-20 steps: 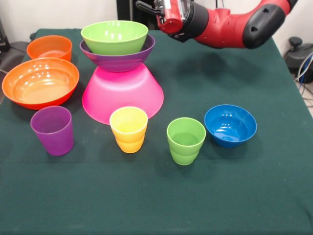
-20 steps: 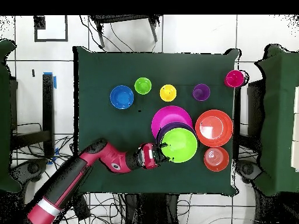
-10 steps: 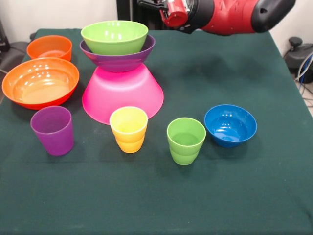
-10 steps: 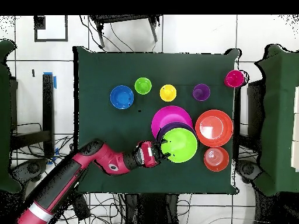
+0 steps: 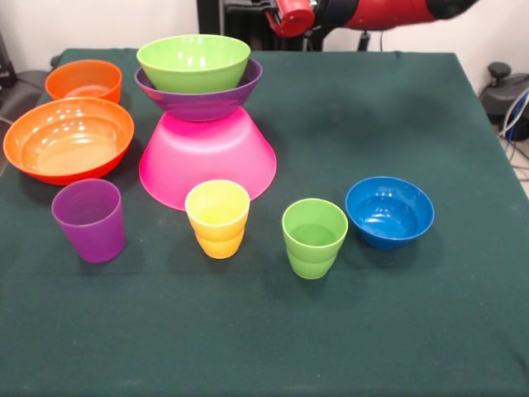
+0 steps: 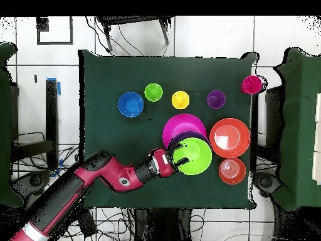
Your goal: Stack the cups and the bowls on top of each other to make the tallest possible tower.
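Dark green surface [image 5: 463, 124]. Pink bowl [image 5: 207, 157], purple bowl [image 5: 198, 98], lime bowl [image 5: 193, 60]. Two orange bowls [image 5: 68, 138], blue bowl [image 5: 389, 211]. Purple cup [image 5: 89, 220], yellow cup [image 5: 217, 218], green cup [image 5: 314, 237], pink cup [image 6: 251, 84].

Front view looks across the table [image 5: 463, 331]; overhead looks straight down; its top is the front view's near side.

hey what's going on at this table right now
A red robot arm is building a tower of bowls. An upside-down pink bowl carries a purple bowl with a green bowl on top. The gripper hangs above the green bowl's rim. Three cups and three more bowls wait unstacked on the table; a pink cup sits at one corner.
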`<state>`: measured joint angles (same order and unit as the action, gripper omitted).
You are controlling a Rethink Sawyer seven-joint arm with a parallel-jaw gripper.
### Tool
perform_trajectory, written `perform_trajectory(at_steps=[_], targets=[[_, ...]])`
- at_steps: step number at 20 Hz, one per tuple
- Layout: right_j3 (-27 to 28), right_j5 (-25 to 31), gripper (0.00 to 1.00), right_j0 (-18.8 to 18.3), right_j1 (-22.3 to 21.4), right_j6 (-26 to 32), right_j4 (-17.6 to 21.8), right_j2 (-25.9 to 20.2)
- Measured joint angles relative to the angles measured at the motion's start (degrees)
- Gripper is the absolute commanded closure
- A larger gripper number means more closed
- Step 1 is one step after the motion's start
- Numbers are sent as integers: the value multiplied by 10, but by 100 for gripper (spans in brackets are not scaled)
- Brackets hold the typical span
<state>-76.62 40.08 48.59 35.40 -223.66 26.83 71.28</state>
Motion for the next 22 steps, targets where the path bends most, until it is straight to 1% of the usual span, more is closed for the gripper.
perform_trajectory(at_steps=[2, 4, 6, 8, 10, 11, 13, 15, 17, 18, 22], targets=[[-16, -69, 0, 0, -11, 0, 0, 0], [-25, -105, 0, 0, -18, 0, -3, 0], [-42, -177, 0, -1, -30, 0, -17, 0], [-49, -206, 0, -3, -34, 0, -27, 1], [-59, -253, 0, -6, -35, 0, -51, 5], [-68, -301, 0, -11, -31, 0, -86, 13], [-72, -327, 0, -15, -27, 0, -107, 18], [-80, -369, 0, -22, -20, 0, -147, 27], [-85, -394, 0, -25, -15, 0, -171, 30], [-92, -417, 0, -29, -12, 0, -194, 32], [-110, -448, 0, -31, -14, 0, -227, 31]])
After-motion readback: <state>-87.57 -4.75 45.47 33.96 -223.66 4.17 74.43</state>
